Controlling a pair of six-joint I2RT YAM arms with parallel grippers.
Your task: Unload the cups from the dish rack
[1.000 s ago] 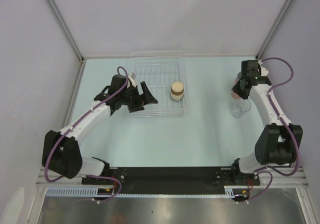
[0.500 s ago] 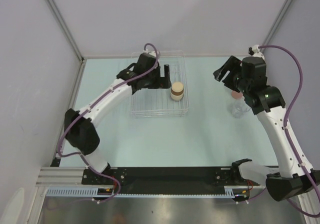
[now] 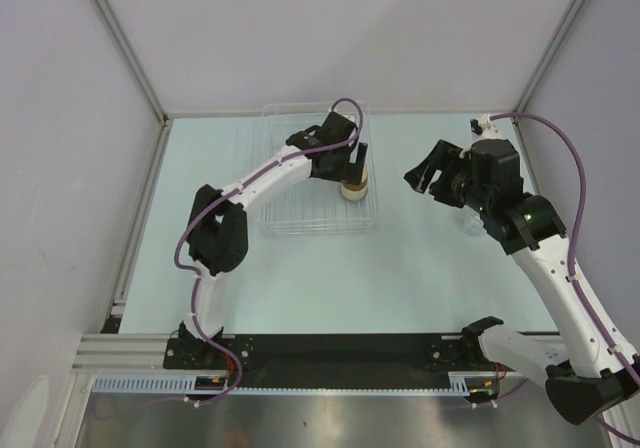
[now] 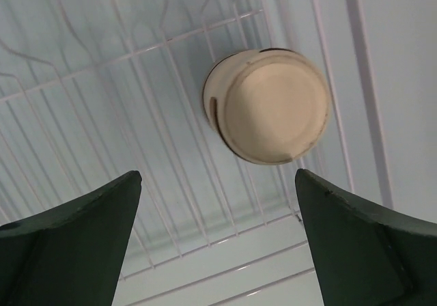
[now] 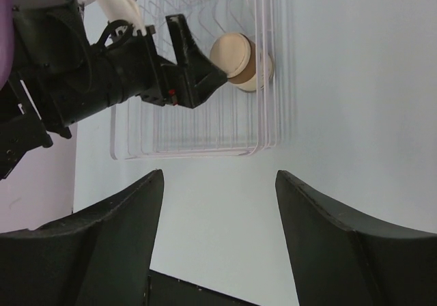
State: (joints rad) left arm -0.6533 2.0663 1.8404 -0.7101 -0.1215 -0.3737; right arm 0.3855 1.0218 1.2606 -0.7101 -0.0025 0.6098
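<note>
One dish rack [image 3: 300, 208], one cork-topped cup [image 4: 270, 108] (inside it)

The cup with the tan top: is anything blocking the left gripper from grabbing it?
No, nothing visible is in the way. The left gripper hangs open just above the cup, with only the dish rack wires beside and under the cup.

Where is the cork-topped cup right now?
In the top view, the cork-topped cup stands in the dish rack, near its right wall, directly beneath the open left gripper.
</note>
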